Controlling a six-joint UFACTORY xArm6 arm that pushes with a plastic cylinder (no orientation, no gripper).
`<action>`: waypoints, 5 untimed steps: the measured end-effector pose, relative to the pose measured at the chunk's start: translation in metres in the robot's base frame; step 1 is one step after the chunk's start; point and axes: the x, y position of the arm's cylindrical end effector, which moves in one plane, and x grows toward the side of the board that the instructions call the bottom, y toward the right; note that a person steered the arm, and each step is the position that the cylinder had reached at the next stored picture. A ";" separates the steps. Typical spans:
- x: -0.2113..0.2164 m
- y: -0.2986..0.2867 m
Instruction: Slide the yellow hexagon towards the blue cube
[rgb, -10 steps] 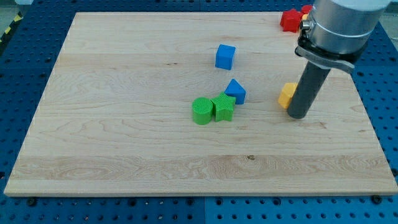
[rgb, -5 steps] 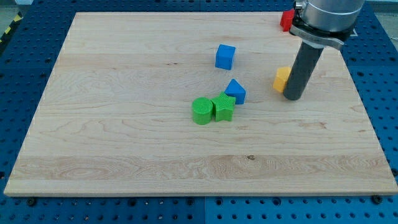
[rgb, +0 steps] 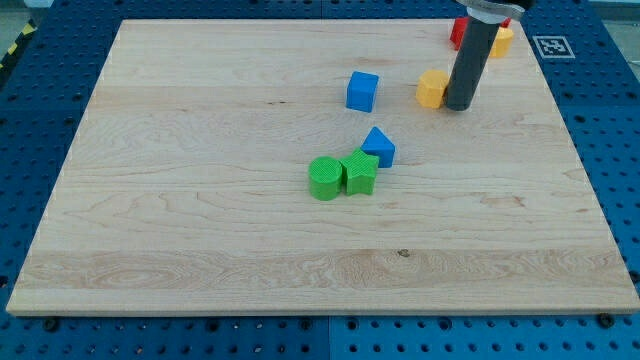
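The yellow hexagon (rgb: 431, 88) lies on the wooden board (rgb: 200, 200) in the upper right part of the view. My tip (rgb: 459, 105) touches its right side. The blue cube (rgb: 362, 91) sits to the left of the hexagon, a short gap apart. The dark rod rises from the tip to the view's top edge.
A blue triangular block (rgb: 379, 146) lies below the cube, touching a green star-like block (rgb: 359, 172) that has a green cylinder (rgb: 324, 178) on its left. A red block (rgb: 457, 32) and an orange-yellow block (rgb: 500, 40) sit at the board's top right corner, partly behind the rod.
My tip has moved up and to the left, pushing the yellow hexagon up and left, closer to the blue cube. The other blocks have not moved.
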 end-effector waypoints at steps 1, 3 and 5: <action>0.000 -0.015; -0.004 -0.031; -0.018 -0.083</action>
